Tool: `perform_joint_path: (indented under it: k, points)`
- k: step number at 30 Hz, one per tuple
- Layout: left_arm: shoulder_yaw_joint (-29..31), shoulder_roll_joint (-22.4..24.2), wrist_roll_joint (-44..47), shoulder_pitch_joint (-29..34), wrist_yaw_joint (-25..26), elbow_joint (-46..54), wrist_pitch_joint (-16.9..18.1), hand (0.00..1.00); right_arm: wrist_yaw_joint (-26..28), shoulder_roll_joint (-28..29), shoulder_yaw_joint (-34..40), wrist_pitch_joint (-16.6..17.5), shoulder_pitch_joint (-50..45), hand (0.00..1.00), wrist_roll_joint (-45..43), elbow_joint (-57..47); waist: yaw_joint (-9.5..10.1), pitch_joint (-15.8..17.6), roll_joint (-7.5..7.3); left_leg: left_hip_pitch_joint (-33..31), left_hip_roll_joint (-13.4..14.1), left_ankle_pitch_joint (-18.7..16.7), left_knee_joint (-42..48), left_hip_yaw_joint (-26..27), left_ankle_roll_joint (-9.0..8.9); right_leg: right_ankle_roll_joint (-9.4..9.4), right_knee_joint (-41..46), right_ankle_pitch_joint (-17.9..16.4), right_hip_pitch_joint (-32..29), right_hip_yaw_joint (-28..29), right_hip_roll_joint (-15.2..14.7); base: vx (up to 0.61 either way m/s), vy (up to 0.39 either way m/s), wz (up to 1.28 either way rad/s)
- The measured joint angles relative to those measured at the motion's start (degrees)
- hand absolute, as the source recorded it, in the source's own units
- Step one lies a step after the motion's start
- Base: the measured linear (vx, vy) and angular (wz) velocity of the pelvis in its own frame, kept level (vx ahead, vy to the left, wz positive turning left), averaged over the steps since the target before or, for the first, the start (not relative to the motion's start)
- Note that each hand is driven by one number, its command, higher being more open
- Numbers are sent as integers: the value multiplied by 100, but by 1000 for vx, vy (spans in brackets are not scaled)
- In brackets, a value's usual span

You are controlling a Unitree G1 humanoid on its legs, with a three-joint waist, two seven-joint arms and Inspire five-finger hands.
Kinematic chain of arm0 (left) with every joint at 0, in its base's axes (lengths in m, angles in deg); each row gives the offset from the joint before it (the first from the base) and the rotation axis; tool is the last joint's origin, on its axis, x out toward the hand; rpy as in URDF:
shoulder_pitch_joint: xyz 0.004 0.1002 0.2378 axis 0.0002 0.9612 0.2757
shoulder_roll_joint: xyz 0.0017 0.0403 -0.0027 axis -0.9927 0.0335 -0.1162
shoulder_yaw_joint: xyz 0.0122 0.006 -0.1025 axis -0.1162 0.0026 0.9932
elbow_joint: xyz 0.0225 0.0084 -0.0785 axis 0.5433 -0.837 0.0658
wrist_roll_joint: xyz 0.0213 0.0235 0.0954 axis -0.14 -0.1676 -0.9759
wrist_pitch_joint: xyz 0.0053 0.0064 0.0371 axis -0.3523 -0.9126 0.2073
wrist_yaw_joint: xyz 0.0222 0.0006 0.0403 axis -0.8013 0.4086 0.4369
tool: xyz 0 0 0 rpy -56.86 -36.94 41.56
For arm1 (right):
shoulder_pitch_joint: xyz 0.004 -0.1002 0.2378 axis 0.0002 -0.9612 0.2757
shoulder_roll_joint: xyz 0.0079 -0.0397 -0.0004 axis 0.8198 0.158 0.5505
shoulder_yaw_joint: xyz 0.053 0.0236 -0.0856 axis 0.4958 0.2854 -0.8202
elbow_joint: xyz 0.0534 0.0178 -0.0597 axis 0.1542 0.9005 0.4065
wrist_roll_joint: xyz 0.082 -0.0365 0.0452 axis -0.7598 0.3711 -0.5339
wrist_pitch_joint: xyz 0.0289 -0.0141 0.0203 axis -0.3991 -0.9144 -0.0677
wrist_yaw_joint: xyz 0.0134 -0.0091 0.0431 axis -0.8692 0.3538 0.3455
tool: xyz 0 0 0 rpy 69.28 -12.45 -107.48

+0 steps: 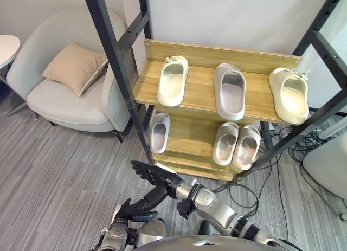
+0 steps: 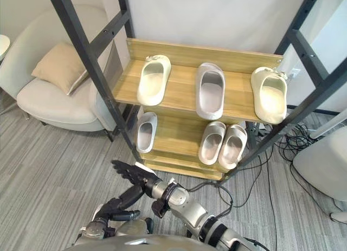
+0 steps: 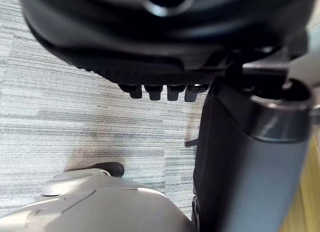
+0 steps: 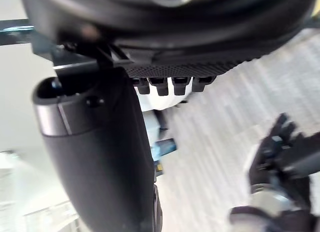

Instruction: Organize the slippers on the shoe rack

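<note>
A pale grey soft armchair (image 1: 65,99) stands left of the wooden shoe rack with a black metal frame (image 1: 211,56). One tan square cushion (image 1: 74,66) lies on the armchair.

The shoe rack holds six slippers: two cream and four grey. Three sit on its top shelf, well apart. They are a cream foam slipper (image 1: 173,80) at the left, a wide grey foam slipper (image 1: 230,91) in the middle, and a second cream foam slipper (image 1: 289,95) at the right end. Three more sit on its lower shelf. A single small grey slipper (image 1: 159,132) is at the left. A pair of grey slippers (image 1: 225,143) is at the right, side by side and touching. A tangle of black cables (image 1: 295,148) lies on the floor right of the shoe rack.

Both hands are low in front of the shoe rack, over the grey striped floor (image 1: 54,175). The left hand (image 1: 135,208) is further from the rack. Its fingers look loosely straight and hold nothing, though part of it is hard to see. The right hand (image 1: 154,174) reaches across to the rack's bottom left corner. Its fingers are straight and spread wide, and they hold nothing.

All six slippers lie on the shelves, past the fingers and apart from both hands. The single small grey slipper is the nearest, just beyond the right hand's fingertips and not touching them.
</note>
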Motion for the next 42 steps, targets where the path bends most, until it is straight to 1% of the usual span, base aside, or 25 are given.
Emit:
perform_joint_path:
  k: [1, 3, 4, 6, 7, 9, 11, 13, 14, 15, 18, 21, 22, 23, 26, 28, 32, 35, 36, 39, 42]
  points:
    - [-28, -10, -6, 19, 27, 0, 13, 100, -3, -78, 79, 88, -1, 100, -39, -321, -33, -10, 3, -4, 0, -1, 0, 9, -2, 0, 1, 0, -13, 13, 1, 1, 4, -8]
    - [-118, -32, -23, 21, 43, -8, 13, 100, -16, -218, 557, 280, -5, 100, -217, -1120, -104, -33, 12, -4, -3, -3, 16, 44, -10, -8, 10, 18, -38, 50, 3, 23, 9, -8]
    - [-124, -31, -37, 22, 44, -15, 13, 100, -24, -225, 676, 315, -11, 100, -240, -1231, -118, -40, 16, -3, -4, -3, 18, 49, -10, 13, 9, 34, -38, 55, 3, 35, 12, -5]
    - [-188, -25, -54, 34, 41, -45, 16, 100, -277, -216, 1438, 545, -42, 100, -245, -1795, -185, -77, 63, 1, -14, 10, 78, 59, 26, 12, 8, 34, -28, 99, 1, 46, 21, -8]
    - [-212, -25, -54, 36, 43, -47, 16, 100, -329, -211, 1595, 591, -46, 100, -245, -1878, -194, -82, 72, 2, -16, 3, 87, 60, 32, 13, 8, 34, -28, 114, 2, 49, 27, -11]
    - [-287, -30, -57, 46, 41, -48, 16, 100, -657, -209, 2270, 776, -57, 100, -206, -2194, -245, -102, 110, 23, -22, -11, 96, 61, 52, 13, 8, 34, 0, 137, -1, 27, 18, -6]
    - [-295, -29, -57, 67, 41, -48, 17, 100, -907, -193, 2583, 906, -56, 100, -25, -2280, -279, -105, 124, 58, -21, -17, 96, 60, 59, 13, 8, 34, 31, 138, 0, 0, 0, 0]
    - [-295, -25, -57, 110, 41, -47, 27, 100, -1299, -216, 3031, 1079, -53, 100, 360, -2405, -337, -111, 147, 97, -18, -26, 95, 60, 64, 12, 8, 32, 64, 146, 2, -33, 5, -2]
    - [-295, -23, -57, 125, 40, -46, 35, 100, -1385, -226, 3114, 1103, -54, 100, 494, -2433, -354, -114, 157, 105, -17, -28, 94, 61, 63, 12, 8, 33, 64, 151, 2, -57, 6, -4]
    - [-296, -13, -59, 163, 36, -45, 54, 100, -1589, -292, 3244, 1135, -53, 100, 825, -2481, -385, -131, 186, 123, -16, -45, 84, 67, 42, 7, 11, 29, 66, 165, 2, -49, 8, -5]
    - [-297, 8, -66, 258, 29, -2, 123, 100, -1933, -449, 3485, 1221, -41, 100, 1506, -2518, -401, -170, 235, 149, -19, -63, 19, 69, 18, -2, 11, 21, 62, 181, 0, -16, 2, -2]
    - [-297, 13, -67, 309, 20, 33, 142, 100, -2152, -530, 3807, 1231, 16, 100, 1934, -2518, -400, -193, 257, 144, -21, -62, -2, 58, 19, -3, 5, 18, 55, 179, 1, 0, 0, 0]
    - [-297, 13, -69, 309, 16, 34, 144, 100, -2270, -543, 3937, 1231, 56, 100, 2064, -2517, -400, -195, 259, 132, -21, -61, -6, 52, 19, -5, 5, 15, 52, 175, 1, 35, -3, 3]
    - [-296, 12, -69, 313, 1, 38, 154, 100, -2461, -595, 4117, 1229, 124, 100, 2253, -2487, -401, -195, 259, 115, -24, -37, -10, 39, 56, 3, 5, 16, 38, 165, 2, 35, -2, 3]
    - [-296, 6, -75, 325, -78, 65, 159, 100, -2726, -721, 4383, 1214, 384, 100, 2499, -2325, -410, -198, 258, 49, -34, -22, -21, 31, 81, 19, 5, 17, -34, 160, 0, 40, 3, 2]
    - [-296, 4, -75, 332, -86, 92, 159, 100, -2797, -723, 4459, 1192, 537, 100, 2525, -2170, -413, -197, 257, 18, -39, -18, -28, 16, 87, 21, 5, 17, -64, 149, -1, 37, 3, 4]
    - [-303, 3, -75, 337, -93, 128, 158, 100, -2927, -823, 4502, 951, 903, 100, 2766, -1449, -388, -194, 242, -4, -51, -12, -73, -32, 97, 41, 2, -3, -88, 103, -1, 28, 2, 6]
    - [-303, -3, -75, 336, -96, 131, 165, 100, -2958, -977, 4500, 755, 971, 100, 2932, -961, -356, -195, 222, -71, -61, -5, -77, -78, 108, 47, 1, -7, -146, 62, -5, 10, 3, 6]
    - [-303, -6, -75, 336, -96, 132, 172, 100, -2967, -998, 4500, 733, 998, 100, 2931, -813, -355, -191, 217, -90, -64, -1, -76, -92, 113, 47, 1, -7, -156, 49, -6, 19, 1, 9]
    - [-303, -27, -73, 337, -96, 137, 203, 100, -2988, -1140, 4500, 531, 1016, 100, 2935, -298, -340, -167, 177, -129, -72, 6, -75, -166, 123, 48, 0, -7, -175, -2, -6, 8, 2, 9]
    - [-302, -46, -72, 337, -95, 149, 209, 100, -2993, -1141, 4489, 469, 1044, 100, 2935, -66, -339, -149, 149, -160, -73, 8, -75, -168, 125, 48, 0, -7, -215, 0, -6, -3, 1, 1]
